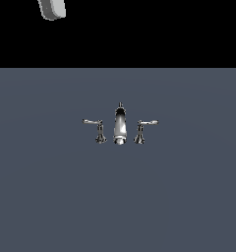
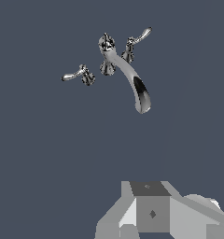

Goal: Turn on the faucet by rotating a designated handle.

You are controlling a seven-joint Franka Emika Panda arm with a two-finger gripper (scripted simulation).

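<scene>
handle [image 1: 93, 122] sitting untouched, arm [image 1: 52, 8] hanging well above the faucet [image 1: 120, 125]. pincer state: can't tell. aiming for the lever's thin tip, avoiding the spout [image 2: 132, 79].

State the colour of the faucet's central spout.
Shiny chrome silver with dark reflections on the spout; the wrist view shows it best.

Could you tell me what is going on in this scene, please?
A simulated robot arm is set to turn on a chrome faucet standing on a grey surface. Nothing is being handled yet: the arm shows only at the exterior view's top edge, far from the faucet. The handle with its lever toward the exterior view's left is untouched. The tool's state cannot be told.
</scene>
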